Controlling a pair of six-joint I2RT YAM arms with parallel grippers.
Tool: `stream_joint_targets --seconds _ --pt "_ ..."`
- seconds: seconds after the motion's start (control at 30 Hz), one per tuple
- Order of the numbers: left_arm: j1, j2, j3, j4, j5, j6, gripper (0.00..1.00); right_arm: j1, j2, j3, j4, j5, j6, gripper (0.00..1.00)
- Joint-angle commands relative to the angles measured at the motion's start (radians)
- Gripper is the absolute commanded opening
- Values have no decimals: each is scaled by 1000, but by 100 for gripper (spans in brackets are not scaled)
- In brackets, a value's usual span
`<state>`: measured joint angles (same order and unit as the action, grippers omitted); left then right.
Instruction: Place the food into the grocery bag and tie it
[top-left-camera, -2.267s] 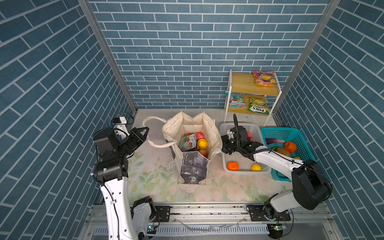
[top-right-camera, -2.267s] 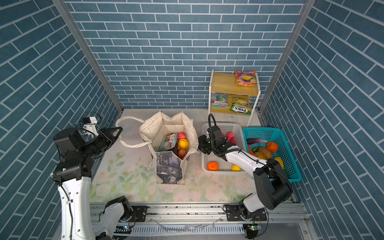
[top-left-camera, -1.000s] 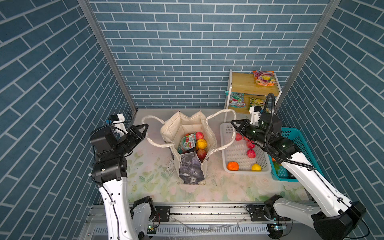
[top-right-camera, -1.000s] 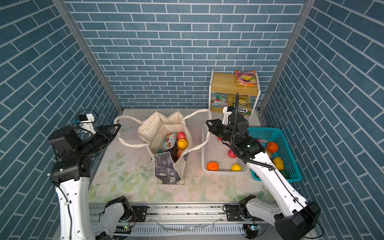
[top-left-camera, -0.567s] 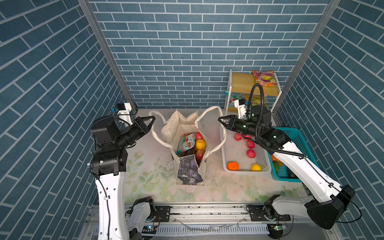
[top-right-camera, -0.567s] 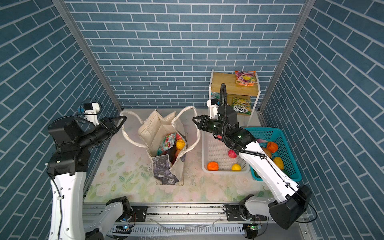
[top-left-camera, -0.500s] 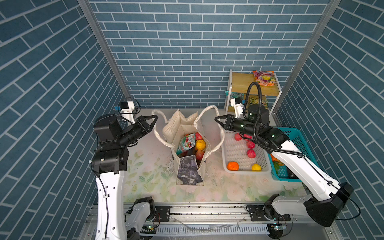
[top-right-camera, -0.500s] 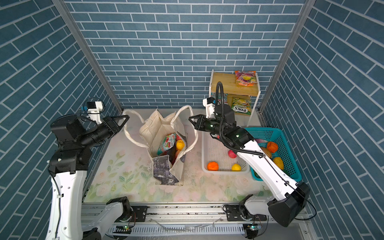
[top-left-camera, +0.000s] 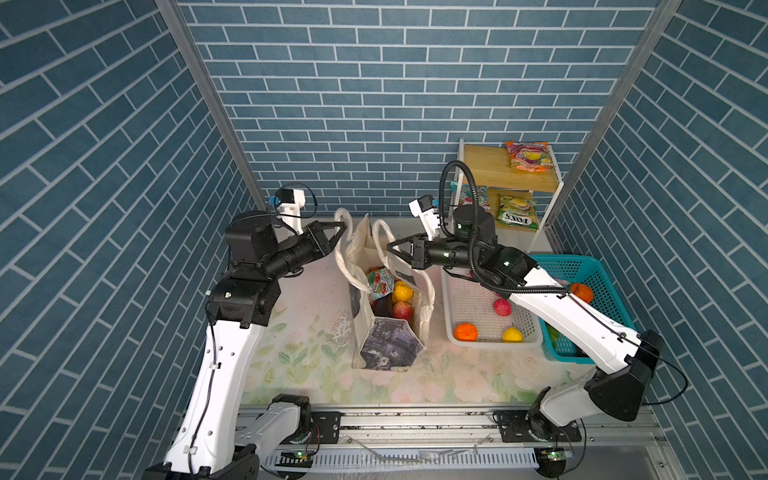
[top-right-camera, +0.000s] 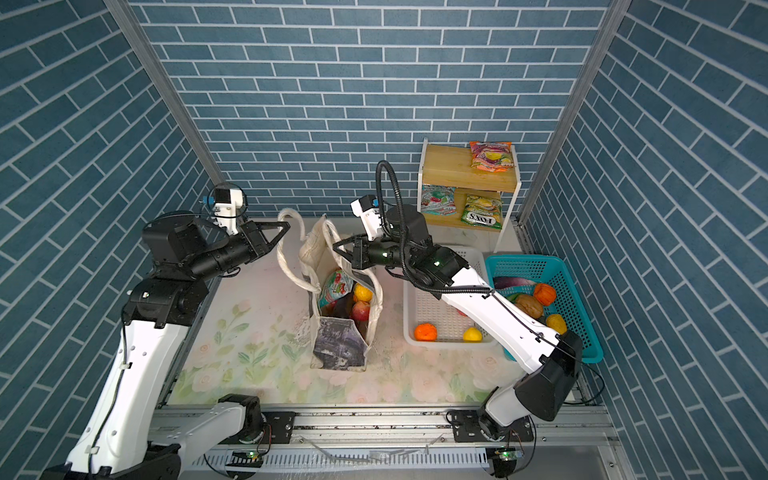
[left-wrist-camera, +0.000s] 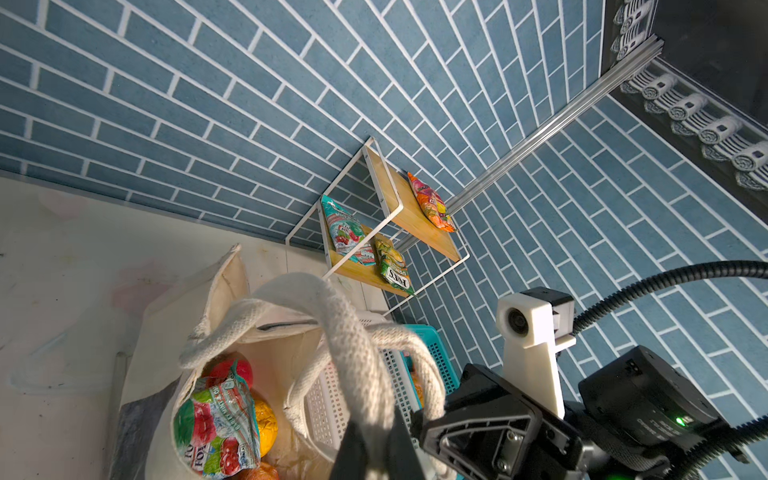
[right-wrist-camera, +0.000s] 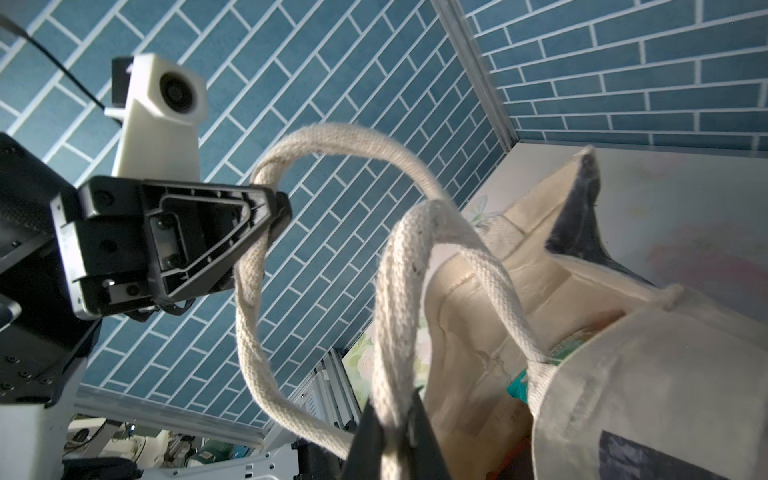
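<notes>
In a top view the tying step is in hand. The left tool (top-left-camera: 343, 225) is clenched on the left handle (top-left-camera: 340, 213) and the right tool (top-left-camera: 390, 247) on the right handle (top-left-camera: 379, 224). Both loops are lifted, and the tools face each other, near but apart. The bag (top-left-camera: 388, 353) stands on the tabletop (top-left-camera: 307, 357) below and between them, mouth open, with food (top-left-camera: 395, 293) inside. Under the right tool's arm sits a white basket (top-left-camera: 494, 344) with loose fruit. A teal basket (top-left-camera: 582, 272) lies beyond it, and behind the tool is a shelf (top-left-camera: 490, 170) with packets. Loading looks incomplete, though tying has begun.

In the left wrist view the left handle (left-wrist-camera: 349, 345) runs straight into the left tool (left-wrist-camera: 374, 457), pinched tight. The right tool (left-wrist-camera: 419, 424) is just beside it.

In the right wrist view the right handle (right-wrist-camera: 399, 291) enters the right tool (right-wrist-camera: 390, 453). Opposite, the left tool (right-wrist-camera: 278, 208) holds its loop arched.

The next move, I judge, is to carry one loop across and through the other. That means one tool passing closely by the other. The tool bodies and camera mounts crowd that gap, the straps look short and stiff, and an upward pull may tip the bag.
</notes>
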<state>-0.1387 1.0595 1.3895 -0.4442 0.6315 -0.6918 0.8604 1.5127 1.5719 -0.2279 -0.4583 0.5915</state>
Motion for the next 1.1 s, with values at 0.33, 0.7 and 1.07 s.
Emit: stream_joint_targets --seconds 0.33,0.7,1.07 --pt "-71 3 1 73 -44 15 0 51 96 88 -8 -66 -61 0" --pt "-90 -14 -15 78 0 1 0 53 204 209 23 -70 -68 0" --pt "-91 -47 -17 -2 52 25 0 37 321 382 87 -27 -76 0"
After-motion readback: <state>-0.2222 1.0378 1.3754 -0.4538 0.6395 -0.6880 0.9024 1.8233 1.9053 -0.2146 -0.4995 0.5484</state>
